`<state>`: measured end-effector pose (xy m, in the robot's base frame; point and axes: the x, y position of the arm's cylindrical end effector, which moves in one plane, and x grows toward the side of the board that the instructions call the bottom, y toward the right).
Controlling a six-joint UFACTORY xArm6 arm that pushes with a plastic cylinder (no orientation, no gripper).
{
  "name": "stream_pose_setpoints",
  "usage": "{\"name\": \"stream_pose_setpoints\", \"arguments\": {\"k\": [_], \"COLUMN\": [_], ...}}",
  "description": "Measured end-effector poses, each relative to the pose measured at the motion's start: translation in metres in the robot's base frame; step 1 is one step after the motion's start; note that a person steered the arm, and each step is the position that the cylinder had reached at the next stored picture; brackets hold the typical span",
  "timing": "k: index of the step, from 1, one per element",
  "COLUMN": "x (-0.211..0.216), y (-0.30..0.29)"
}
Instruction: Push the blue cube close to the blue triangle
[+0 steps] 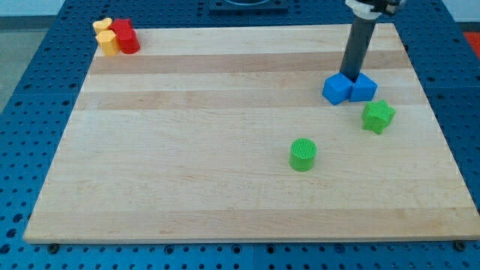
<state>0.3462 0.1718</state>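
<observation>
Two blue blocks sit touching side by side at the view's right: one blue block (337,89) on the left that looks like a cube, and one blue block (364,88) on the right whose shape I cannot make out surely. My tip (350,74) stands just behind them, at the seam between the two, touching or nearly touching both. The dark rod rises from there toward the view's top.
A green star-shaped block (378,116) lies just below the blue pair. A green cylinder (303,154) stands further toward the view's bottom left. Two red blocks (125,36) and two yellow blocks (106,37) cluster at the wooden board's (187,150) top left corner.
</observation>
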Motion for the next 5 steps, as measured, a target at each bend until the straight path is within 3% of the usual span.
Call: {"name": "stream_pose_setpoints", "arguments": {"k": [3, 4, 5], "x": [0.002, -0.014, -0.016], "y": [0.018, 0.055, 0.131]}}
